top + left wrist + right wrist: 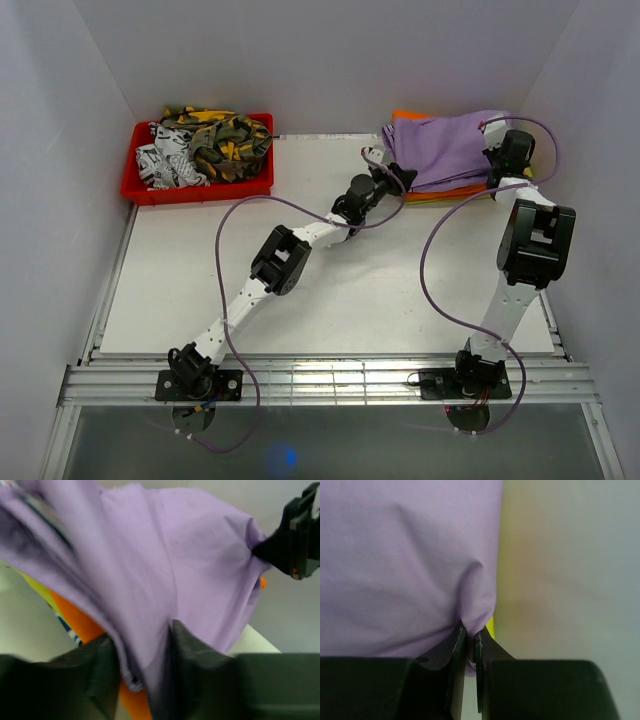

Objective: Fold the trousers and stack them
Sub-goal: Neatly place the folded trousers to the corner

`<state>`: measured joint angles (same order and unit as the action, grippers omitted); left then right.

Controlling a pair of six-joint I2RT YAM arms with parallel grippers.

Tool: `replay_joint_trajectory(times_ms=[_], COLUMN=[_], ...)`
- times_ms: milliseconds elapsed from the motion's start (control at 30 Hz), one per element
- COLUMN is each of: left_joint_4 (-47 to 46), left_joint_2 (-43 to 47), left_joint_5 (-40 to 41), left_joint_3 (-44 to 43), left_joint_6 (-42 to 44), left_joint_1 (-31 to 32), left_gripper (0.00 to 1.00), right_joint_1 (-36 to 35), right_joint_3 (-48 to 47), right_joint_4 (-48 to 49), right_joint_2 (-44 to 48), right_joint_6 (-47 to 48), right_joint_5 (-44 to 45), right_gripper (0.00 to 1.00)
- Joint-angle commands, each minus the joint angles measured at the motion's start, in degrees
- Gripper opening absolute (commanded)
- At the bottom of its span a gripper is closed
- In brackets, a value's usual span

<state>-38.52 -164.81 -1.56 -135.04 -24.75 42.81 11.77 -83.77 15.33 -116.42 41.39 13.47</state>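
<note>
The lilac-purple trousers (pixel 445 150) lie folded at the table's back right, on top of an orange cloth (pixel 450 193). My left gripper (pixel 398 178) is at their left edge. In the left wrist view it (pixel 140 650) is half open around a bunch of the purple fabric (pixel 175 565), a little above the orange cloth (pixel 85 622). My right gripper (pixel 497 152) is at the right edge. In the right wrist view it (pixel 470 632) pinches a pucker of the trousers (pixel 405 565). The right gripper also shows in the left wrist view (pixel 295 540).
A red bin (pixel 135 185) with camouflage and black-and-white patterned garments (pixel 205 145) stands at the back left. A yellow-green cloth (pixel 491 627) peeks from under the trousers. The white side and back walls stand close to the stack.
</note>
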Motion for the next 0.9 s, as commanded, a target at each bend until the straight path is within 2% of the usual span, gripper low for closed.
replay_joint_trajectory(times_ms=[0,33,67,100,133,200,233,333,367,433,467,567,600,633,667,733,867], left_joint_4=[-2.3,-2.1,-1.6,-0.9,-0.4,2.6,3.9,9.4,11.3,17.1,19.7,34.6,45.1,49.9,59.5,66.1,69.9], left_joint_2=[2.1,3.7,5.0,6.5,9.9,13.6,15.6,23.3,25.2,30.7,32.4,38.0,39.1,39.4,39.7,41.9,54.2], left_joint_5=[3.5,3.1,3.1,2.4,1.8,1.7,1.7,-1.1,-2.2,-6.2,-7.7,-12.7,-14.2,-15.5,-17.1,-20.7,-29.6], left_joint_3=[-0.5,0.2,2.3,3.7,5.4,10.2,11.8,17.4,18.5,20.4,20.6,17.7,15.8,11.6,9.5,7.0,23.2], left_joint_6=[3.3,3.7,3.7,3.6,3.5,3.2,3.1,2.2,1.3,1.3,1.8,3.0,4.3,4.9,5.2,6.7,11.8], left_joint_1=[-3.4,-4.0,-4.2,-4.7,-5.4,-6.4,-7.6,-10.7,-11.7,-14.1,-15.0,-18.3,-19.2,-20.9,-22.0,-25.7,-33.1], left_gripper=[0.55,0.60,0.72,0.78,0.84,0.94,0.97,0.98,0.98,0.98,0.98,0.98,0.98,0.98,0.98,0.98,0.98], right_joint_1=[2.2,2.2,2.2,2.2,2.2,2.2,2.2,2.2,2.2,2.0,2.1,2.0,1.9,2.0,1.9,1.9,1.3], right_joint_3=[-3.0,-3.6,-4.0,-4.6,-5.3,-5.7,-5.8,-5.7,-5.4,-4.8,-5.2,-6.1,-6.8,-7.5,-8.3,-10.7,-11.1], right_joint_4=[8.2,7.4,6.0,2.6,1.4,-1.3,-2.1,-7.3,-8.9,-12.5,-18.5,-27.3,-29.5,-32.1,-36.1,-40.4,-49.2], right_joint_2=[0.1,0.1,0.5,0.8,1.1,2.2,2.7,5.3,7.4,9.7,11.9,16.8,18.1,19.1,21.2,23.0,27.5], right_joint_6=[3.7,3.5,2.9,2.4,1.9,1.1,0.8,-0.7,-1.1,-3.3,-4.0,-8.2,-9.6,-10.4,-12.1,-14.0,-16.9], right_joint_5=[6.0,5.8,5.6,5.4,5.0,5.2,5.3,3.9,2.1,-0.5,-4.9,-13.0,-16.0,-18.7,-23.2,-30.8,-42.1], right_gripper=[0.13,0.28,0.37,0.47,0.65,0.74,0.84,0.97,0.91,0.90,0.90,0.90,0.90,0.90,0.90,0.90,0.90])
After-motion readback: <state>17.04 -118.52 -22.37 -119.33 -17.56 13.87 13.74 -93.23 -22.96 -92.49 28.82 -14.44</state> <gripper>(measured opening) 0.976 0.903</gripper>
